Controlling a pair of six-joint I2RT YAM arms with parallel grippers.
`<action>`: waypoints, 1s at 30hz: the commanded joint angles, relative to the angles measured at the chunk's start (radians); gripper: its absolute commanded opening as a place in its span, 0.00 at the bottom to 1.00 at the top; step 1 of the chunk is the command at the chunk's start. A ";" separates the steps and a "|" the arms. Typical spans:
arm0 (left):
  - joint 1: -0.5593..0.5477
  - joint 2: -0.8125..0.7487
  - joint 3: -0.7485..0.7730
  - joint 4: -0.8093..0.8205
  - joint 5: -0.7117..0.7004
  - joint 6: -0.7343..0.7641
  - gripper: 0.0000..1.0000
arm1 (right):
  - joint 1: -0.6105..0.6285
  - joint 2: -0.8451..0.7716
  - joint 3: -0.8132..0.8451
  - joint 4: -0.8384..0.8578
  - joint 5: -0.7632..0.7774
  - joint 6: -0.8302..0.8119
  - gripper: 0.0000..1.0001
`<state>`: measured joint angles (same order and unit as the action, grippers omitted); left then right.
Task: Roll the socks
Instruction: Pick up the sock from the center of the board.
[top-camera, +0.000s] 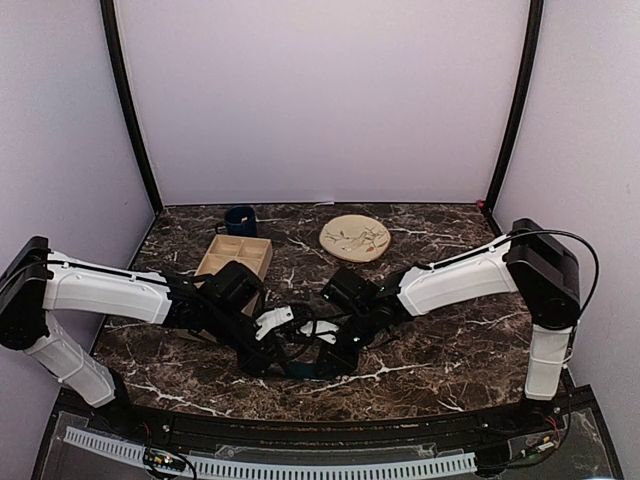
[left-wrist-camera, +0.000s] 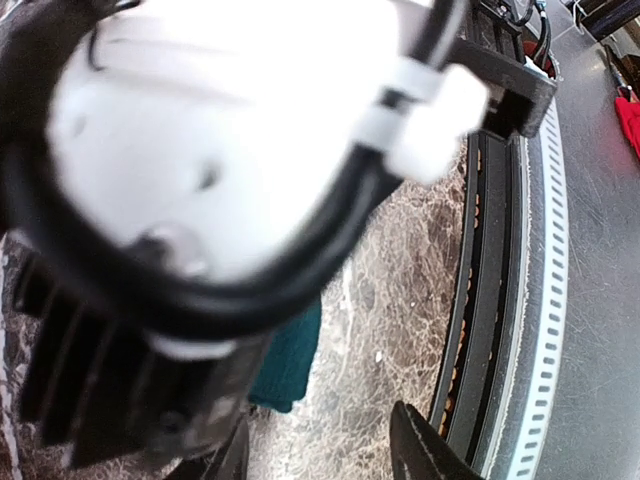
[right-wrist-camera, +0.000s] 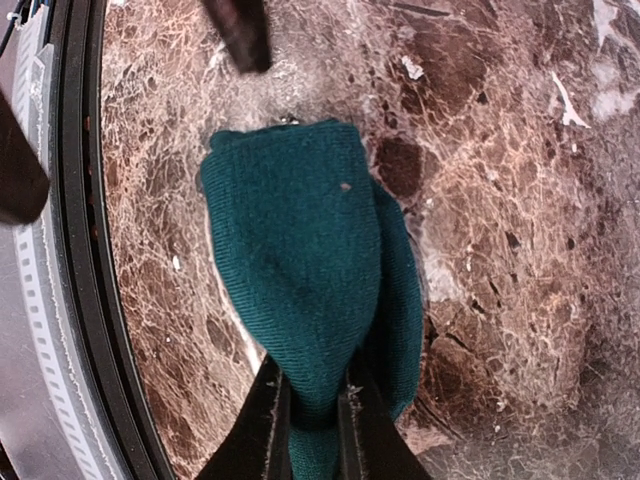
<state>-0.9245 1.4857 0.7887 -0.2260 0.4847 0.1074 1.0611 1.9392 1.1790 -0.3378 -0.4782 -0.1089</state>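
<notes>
Right wrist: teal sock (right-wrist-camera: 300, 260) lies lengthwise away from the right hand (right-wrist-camera: 313, 398) pinching its end; left hand (left-wrist-camera: 325, 452) apart.

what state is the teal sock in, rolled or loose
Loose, not rolled: the teal sock lies spread over the marble table, one end pinched in the right gripper.

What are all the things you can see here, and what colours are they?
teal socks: one bunch, dark teal-green, near the table's front edge
mug: one, dark blue, back left
wooden tray: one, light wood, divided, just in front of the mug
plate: one, cream with a faint pattern, back middle
table: one, brown marble with white veins
left gripper: one, black, open, close to the socks
right gripper: one, black, pinching the socks
</notes>
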 joint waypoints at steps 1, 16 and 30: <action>-0.035 -0.030 -0.026 0.057 -0.045 -0.026 0.51 | -0.007 0.033 0.004 -0.043 -0.022 0.018 0.09; -0.120 -0.043 -0.098 0.266 -0.278 -0.060 0.55 | -0.019 0.058 0.024 -0.071 -0.082 0.021 0.09; -0.179 0.014 -0.114 0.332 -0.327 -0.008 0.55 | -0.033 0.080 0.044 -0.105 -0.124 0.011 0.09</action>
<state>-1.0870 1.4952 0.6937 0.0521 0.1925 0.0757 1.0309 1.9823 1.2228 -0.3859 -0.5770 -0.0948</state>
